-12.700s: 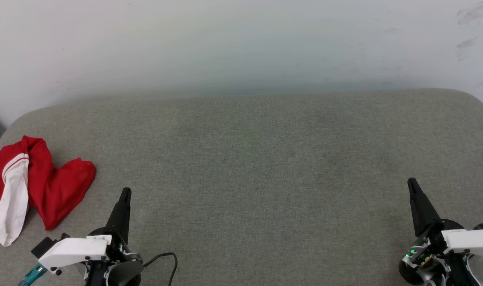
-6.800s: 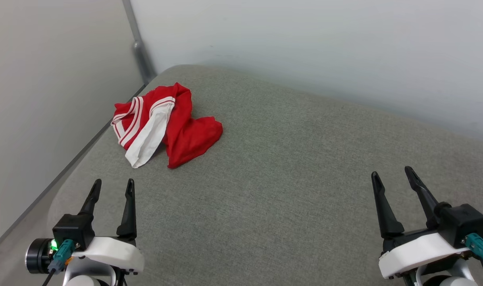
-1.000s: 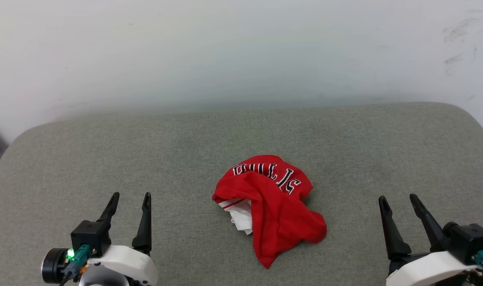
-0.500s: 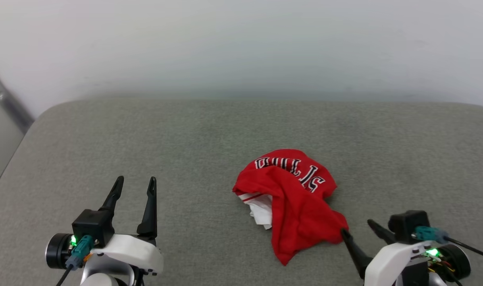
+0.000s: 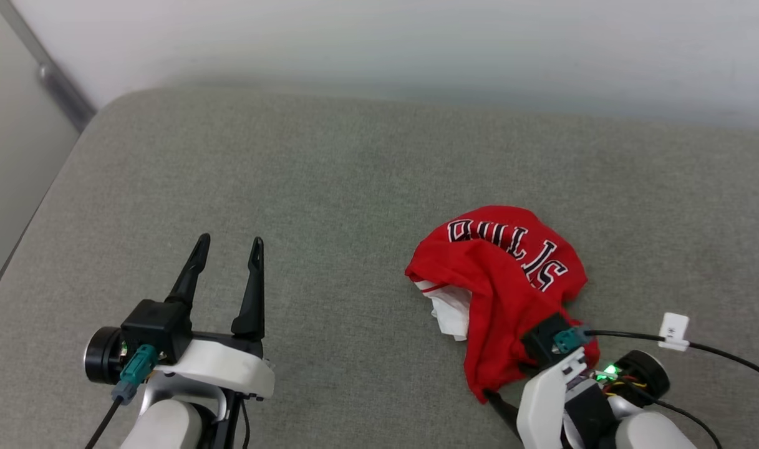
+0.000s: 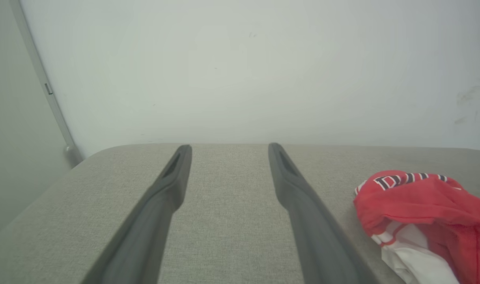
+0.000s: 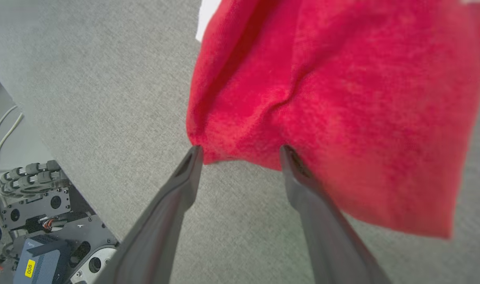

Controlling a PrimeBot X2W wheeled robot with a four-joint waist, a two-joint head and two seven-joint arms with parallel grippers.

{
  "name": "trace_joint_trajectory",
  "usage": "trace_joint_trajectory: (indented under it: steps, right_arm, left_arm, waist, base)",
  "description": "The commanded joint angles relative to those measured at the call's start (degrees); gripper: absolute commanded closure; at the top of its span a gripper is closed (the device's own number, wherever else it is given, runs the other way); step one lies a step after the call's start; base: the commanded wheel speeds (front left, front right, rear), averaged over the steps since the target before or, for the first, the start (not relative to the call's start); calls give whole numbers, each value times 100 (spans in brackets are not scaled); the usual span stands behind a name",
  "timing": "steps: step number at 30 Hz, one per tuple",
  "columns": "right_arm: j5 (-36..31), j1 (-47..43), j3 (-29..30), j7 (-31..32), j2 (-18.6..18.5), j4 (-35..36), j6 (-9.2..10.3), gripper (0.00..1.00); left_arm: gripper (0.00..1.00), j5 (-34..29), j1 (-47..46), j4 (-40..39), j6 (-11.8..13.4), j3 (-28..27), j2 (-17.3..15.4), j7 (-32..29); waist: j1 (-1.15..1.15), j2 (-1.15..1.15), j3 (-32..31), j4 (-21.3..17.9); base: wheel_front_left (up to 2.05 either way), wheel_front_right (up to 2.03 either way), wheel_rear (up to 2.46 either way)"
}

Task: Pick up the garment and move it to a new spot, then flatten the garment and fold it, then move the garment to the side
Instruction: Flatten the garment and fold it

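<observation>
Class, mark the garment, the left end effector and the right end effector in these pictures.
garment (image 5: 497,293): head view, red fold below the lettering.
left end effector (image 5: 229,242): head view, midway between its open fingertips.
right end effector (image 7: 241,148): right wrist view, midway between its fingertips at the garment's edge.

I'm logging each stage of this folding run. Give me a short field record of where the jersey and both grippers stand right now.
garment: red, crumpled in a heap, black lettering facing up, not yet flattened
white sleeve: pokes out from under the red cloth
cushion: gray fabric, bears the garment
right gripper: open, fingertips at the heap's near edge, no cloth clamped
left gripper: open, over bare cushion, apart from the garment
</observation>
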State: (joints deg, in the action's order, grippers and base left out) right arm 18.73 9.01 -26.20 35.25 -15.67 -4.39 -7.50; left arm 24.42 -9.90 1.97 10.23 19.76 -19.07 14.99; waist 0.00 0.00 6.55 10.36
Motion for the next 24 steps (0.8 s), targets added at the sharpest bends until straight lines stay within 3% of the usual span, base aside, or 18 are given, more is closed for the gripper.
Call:
trace_joint_trajectory:
  steps: [1,11,12,14,15,24]
  right_arm:
    - [36,152,-114,-44,-45,-157,2,0]
    - [518,596,-937,-68,-70,-1400,2,0]
    - [567,614,-1010,-20,-80,-1483,2,16]
    - [660,663,-1155,46,-97,-1612,2,92]
    - [708,684,-1210,30,-103,-1653,1,100]
    - [809,1288,-1187,-462,-193,-1230,2,100]
  left_arm:
    - [0,-29,-56,-2,-38,-6,38,27]
    - [0,-224,-222,101,-210,-139,222,21]
    - [0,-228,-220,118,-219,-154,240,21]
    - [0,-287,-229,154,-258,-170,256,21]
    - [0,-307,-235,176,-267,-171,256,21]
    - [0,-385,-111,279,-364,-301,376,22]
  waist:
    - [0,0,158,65]
    - [0,0,437,21]
    - [0,0,440,12]
    - [0,0,434,-9]
    - [0,0,429,-19]
    - [0,0,233,-160]
  base:
    - [0,0,0]
    - [0,0,0]
    - [0,0,0]
    - [0,0,0]
    - [0,0,0]
    - [0,0,0]
